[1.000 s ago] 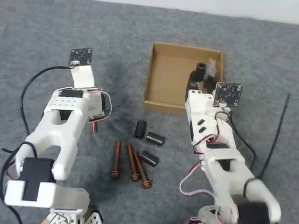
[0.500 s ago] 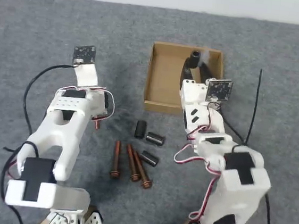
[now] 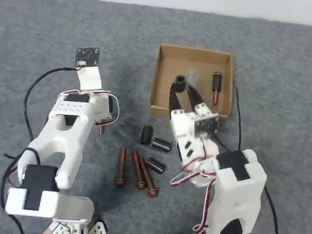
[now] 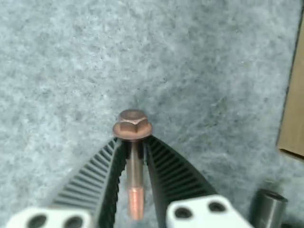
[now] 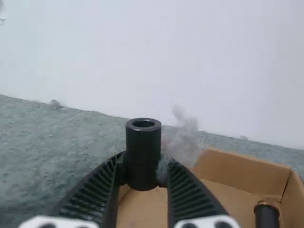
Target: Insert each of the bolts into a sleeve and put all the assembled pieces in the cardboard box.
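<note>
The left gripper (image 4: 134, 141) is clamped tight on a copper bolt (image 4: 135, 180). Its ribbed fingers pinch the shank right under the hex head, and the threaded end points back toward the wrist. It hangs over the grey table (image 4: 71, 57), with an edge of the cardboard box (image 4: 292, 109) off to one side.

Over to the right gripper (image 5: 142, 164): it's closed on a black sleeve (image 5: 142, 147), held upright with the open bore facing up. A tuft of grey fluff (image 5: 183, 137) clings just beside it. This gripper sits above the near part of the box.

Inside the box lies an assembled piece (image 3: 216, 87), a bolt in a sleeve, on the box floor. It is past the right gripper and off to its right, apart from it.

Between the two arms, three loose bolts (image 3: 137, 171) lie side by side on the table. Three loose sleeves (image 3: 162, 145) are scattered just beyond them, between the two grippers and short of the box.
</note>
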Controlling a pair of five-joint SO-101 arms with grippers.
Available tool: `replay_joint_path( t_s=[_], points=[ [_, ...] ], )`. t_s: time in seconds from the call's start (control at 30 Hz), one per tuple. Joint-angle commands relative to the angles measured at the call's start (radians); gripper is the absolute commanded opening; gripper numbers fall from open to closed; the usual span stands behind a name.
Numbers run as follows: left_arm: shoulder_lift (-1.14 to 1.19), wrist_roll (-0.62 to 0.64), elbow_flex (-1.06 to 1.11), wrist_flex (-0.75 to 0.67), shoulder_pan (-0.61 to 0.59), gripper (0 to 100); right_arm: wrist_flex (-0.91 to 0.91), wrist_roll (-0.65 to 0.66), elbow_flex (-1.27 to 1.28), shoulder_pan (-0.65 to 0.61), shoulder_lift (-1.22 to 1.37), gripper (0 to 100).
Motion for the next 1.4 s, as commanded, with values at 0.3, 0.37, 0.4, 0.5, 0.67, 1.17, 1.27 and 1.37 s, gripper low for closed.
replay_joint_path(
  t_s=[0.3, 0.37, 0.4, 0.5, 0.67, 1.17, 1.27, 1.37],
  points=[
    [-0.072, -0.012, 0.004, -0.029, 0.003, 1, -0.216, 0.02, 0.325, -0.036, -0.091, 0.7],
    [-0.072, -0.012, 0.004, -0.029, 0.002, 1, -0.216, 0.017, 0.393, -0.036, -0.151, 0.7],
    [-0.072, -0.012, 0.005, -0.029, 0.002, 1, -0.216, 0.017, 0.428, -0.036, -0.18, 0.7],
    [-0.072, -0.012, 0.007, -0.029, 0.002, 1, -0.199, 0.002, 0.462, -0.018, -0.24, 0.7],
    [-0.072, -0.012, 0.002, -0.029, 0.002, 1, -0.185, -0.037, 0.465, -0.005, -0.251, 0.7],
    [-0.098, -0.008, 0.018, -0.41, 0.141, 1, -0.128, -0.035, 0.465, -0.067, -0.251, 0.7],
    [-0.167, -0.006, 0.025, -0.473, 0.166, 1, -0.128, -0.035, 0.465, -0.067, -0.249, 0.7],
    [-0.273, -0.005, 0.022, -0.476, 0.198, 1, -0.119, -0.034, 0.456, -0.067, -0.249, 0.7]
  ],
)
